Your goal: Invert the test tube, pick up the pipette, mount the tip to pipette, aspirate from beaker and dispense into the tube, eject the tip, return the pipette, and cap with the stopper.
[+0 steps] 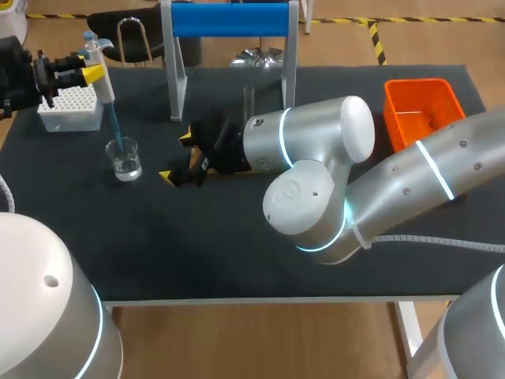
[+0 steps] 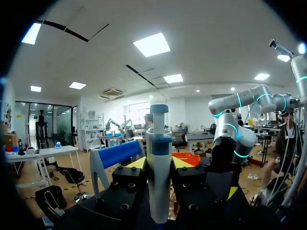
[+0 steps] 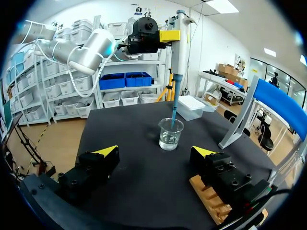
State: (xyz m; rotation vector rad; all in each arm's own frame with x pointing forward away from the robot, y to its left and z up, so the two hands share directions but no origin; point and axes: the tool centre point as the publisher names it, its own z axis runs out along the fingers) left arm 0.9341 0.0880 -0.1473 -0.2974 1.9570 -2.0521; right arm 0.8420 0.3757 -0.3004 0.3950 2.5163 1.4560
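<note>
Our left claw (image 1: 88,75), upper left of the frame, is clamped on the pipette (image 1: 101,79), its blue tip (image 1: 115,128) dipped in the beaker (image 1: 125,161). Lifting out at a slant could snag the rim and spill it. Our right claw (image 1: 177,155) sits spread apart, mid-frame.

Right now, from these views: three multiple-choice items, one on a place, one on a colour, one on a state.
1. Where is the tip of the pipette?
A) in the tip box
B) in the beaker
C) in the test tube

2. What colour is the bin?
A) green
B) white
C) orange

3. The right gripper is:
A) open and empty
B) shut on the beaker
C) shut on the test tube

Key:
1 B, the blue tip dips into the beaker's mouth.
2 C, its walls are orange.
3 A, its fingers stand wide apart and touch nothing.
</note>
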